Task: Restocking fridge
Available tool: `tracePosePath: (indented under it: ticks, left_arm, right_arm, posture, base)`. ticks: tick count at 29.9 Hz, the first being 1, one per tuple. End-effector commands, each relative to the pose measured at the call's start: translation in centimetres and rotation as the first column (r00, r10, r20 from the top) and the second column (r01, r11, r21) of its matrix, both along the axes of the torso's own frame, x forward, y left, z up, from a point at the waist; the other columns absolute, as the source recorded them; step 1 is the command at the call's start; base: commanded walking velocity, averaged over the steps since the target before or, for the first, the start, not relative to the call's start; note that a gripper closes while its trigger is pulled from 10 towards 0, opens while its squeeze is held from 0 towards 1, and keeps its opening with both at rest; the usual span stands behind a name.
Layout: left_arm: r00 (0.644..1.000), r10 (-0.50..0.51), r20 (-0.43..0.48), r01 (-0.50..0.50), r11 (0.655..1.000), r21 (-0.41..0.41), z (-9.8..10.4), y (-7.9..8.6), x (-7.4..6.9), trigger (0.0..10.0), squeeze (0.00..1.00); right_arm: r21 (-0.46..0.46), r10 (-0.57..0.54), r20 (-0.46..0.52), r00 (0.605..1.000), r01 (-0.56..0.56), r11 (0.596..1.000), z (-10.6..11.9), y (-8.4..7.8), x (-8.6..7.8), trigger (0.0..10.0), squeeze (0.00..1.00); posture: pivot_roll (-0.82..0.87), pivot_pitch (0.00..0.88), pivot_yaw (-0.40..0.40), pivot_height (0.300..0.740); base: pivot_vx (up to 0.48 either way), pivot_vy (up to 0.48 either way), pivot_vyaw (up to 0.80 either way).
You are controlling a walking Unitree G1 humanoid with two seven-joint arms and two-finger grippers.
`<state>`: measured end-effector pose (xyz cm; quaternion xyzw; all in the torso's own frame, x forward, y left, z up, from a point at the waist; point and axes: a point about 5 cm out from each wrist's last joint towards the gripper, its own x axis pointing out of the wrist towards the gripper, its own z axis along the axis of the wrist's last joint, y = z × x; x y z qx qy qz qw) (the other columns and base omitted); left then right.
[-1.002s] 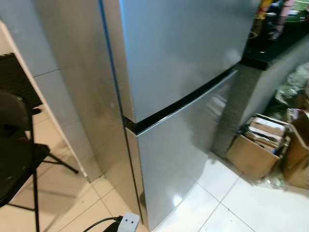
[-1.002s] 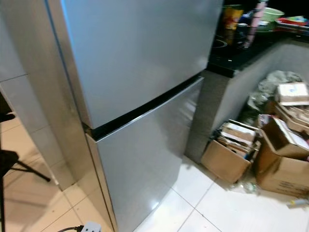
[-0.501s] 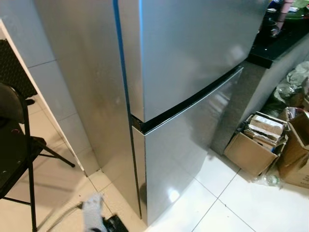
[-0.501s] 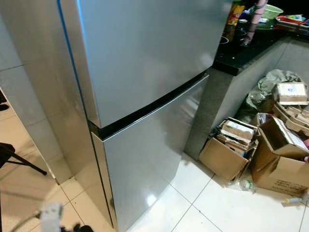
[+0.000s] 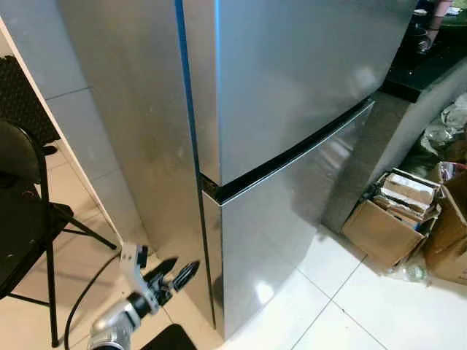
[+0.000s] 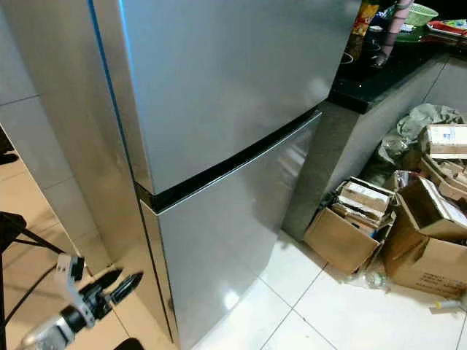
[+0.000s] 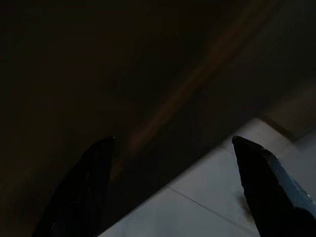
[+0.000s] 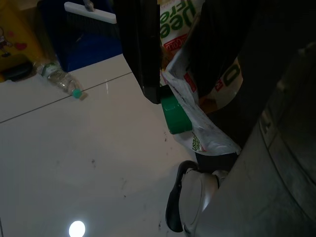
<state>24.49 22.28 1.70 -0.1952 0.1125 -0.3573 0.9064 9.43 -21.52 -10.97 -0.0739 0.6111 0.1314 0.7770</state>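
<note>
Here the left gripper point(image 5: 177, 275), fingers parted and empty, points at the closed fridge point(image 5: 292, 109) directly ahead of it, nearest the lower door's point(image 5: 281, 233) upright left edge, while the right gripper point(image 8: 187, 79) clamps a printed packet point(image 8: 197, 123).

The fridge point(image 5: 292, 109) is cut off at the top, so its upper door runs out of view. The worktop point(image 6: 379, 76) and the things on it are clipped by the top corner. The left wrist view is nearly black; beyond the fingers point(image 7: 81, 192), little can be made out. The box point(image 6: 430, 248) is cut by the right edge.
</note>
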Motion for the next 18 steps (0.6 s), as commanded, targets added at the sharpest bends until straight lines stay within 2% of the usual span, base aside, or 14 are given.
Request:
tracePosePath:
  ticks: [1,3,4,7,9,11,12,14,15,16,18]
  left_arm:
    - [0.988,-0.156,0.012,0.156,0.988,0.018,0.2,-1.1,-0.4,10.0,1.0]
    - [0.988,-0.156,0.012,0.156,0.988,0.018,0.2,-1.1,-0.4,10.0,1.0]
    - [0.98,-0.199,0.023,0.198,0.98,0.029,0.4,-1.5,-0.4,10.0,1.0]
    - [0.973,-0.229,0.035,0.228,0.973,0.041,0.5,-1.7,-0.4,10.0,1.0]
    - [0.968,-0.239,0.075,0.231,0.967,0.108,1.1,-2.3,0.5,10.0,1.0]
    - [0.968,-0.239,0.075,0.231,0.967,0.108,1.1,-2.3,0.5,10.0,1.0]
    - [0.97,-0.22,0.101,0.204,0.968,0.145,1.4,-2.7,1.2,10.0,0.5]
    - [0.97,-0.22,0.101,0.204,0.968,0.145,1.4,-2.7,1.2,10.0,0.5]
    - [0.97,-0.209,0.124,0.186,0.966,0.178,1.7,-3.1,1.7,10.0,0.0]
    - [0.97,-0.209,0.124,0.186,0.966,0.178,1.7,-3.1,1.7,10.0,0.0]
    - [0.967,-0.206,0.153,0.162,0.953,0.258,2.1,-4.0,2.4,10.0,0.0]
  right_arm:
    - [-0.002,-0.011,-0.013,1.0,0.011,1.0,0.0,-0.2,-0.3,10.0,0.0]
    - [-0.002,-0.011,-0.013,1.0,0.011,1.0,0.0,-0.2,-0.3,10.0,0.0]
    - [-0.002,-0.012,-0.012,1.0,0.012,1.0,0.0,-0.2,-0.3,10.0,0.0]
    - [-0.003,-0.013,-0.012,1.0,0.013,1.0,0.0,-0.2,-0.3,10.0,0.0]
    - [-0.006,-0.01,-0.014,1.0,0.01,1.0,0.0,-0.2,-0.3,10.0,0.0]
    - [-0.006,-0.01,-0.014,1.0,0.01,1.0,0.0,-0.2,-0.3,10.0,0.0]
    - [-0.006,-0.009,-0.014,1.0,0.009,1.0,0.0,-0.2,-0.3,10.0,0.0]
    - [-0.006,-0.009,-0.014,1.0,0.009,1.0,0.0,-0.2,-0.3,10.0,0.0]
    - [-0.005,-0.009,-0.013,1.0,0.009,1.0,-0.1,-0.2,-0.3,10.0,0.0]
    - [-0.005,-0.009,-0.013,1.0,0.009,1.0,-0.1,-0.2,-0.3,10.0,0.0]
    - [-0.004,-0.012,-0.01,1.0,0.012,1.0,-0.1,-0.1,-0.3,10.0,0.0]
  posture:
    - [0.01,0.0,-0.067,0.74]
    - [0.01,0.0,-0.067,0.74]
    - [0.0,0.0,-0.065,0.74]
    - [0.0,0.0,-0.065,0.74]
    - [0.01,0.0,-0.066,0.74]
    - [0.01,0.0,-0.066,0.74]
    - [0.01,0.0,-0.066,0.74]
    - [0.01,0.0,-0.066,0.74]
    - [0.01,0.0,-0.066,0.74]
    - [0.01,0.0,-0.066,0.74]
    - [0.01,0.0,-0.066,0.74]
  base:
    - [0.0,0.0,0.0]
    - [0.0,0.0,0.0]
    - [0.0,0.0,0.0]
    - [0.0,0.0,0.0]
    - [0.0,0.0,0.0]
    - [0.0,0.0,0.0]
    - [0.0,0.0,0.0]
    - [0.0,0.0,0.0]
    - [0.0,0.0,0.0]
    - [0.0,0.0,0.0]
    - [0.0,0.0,0.0]
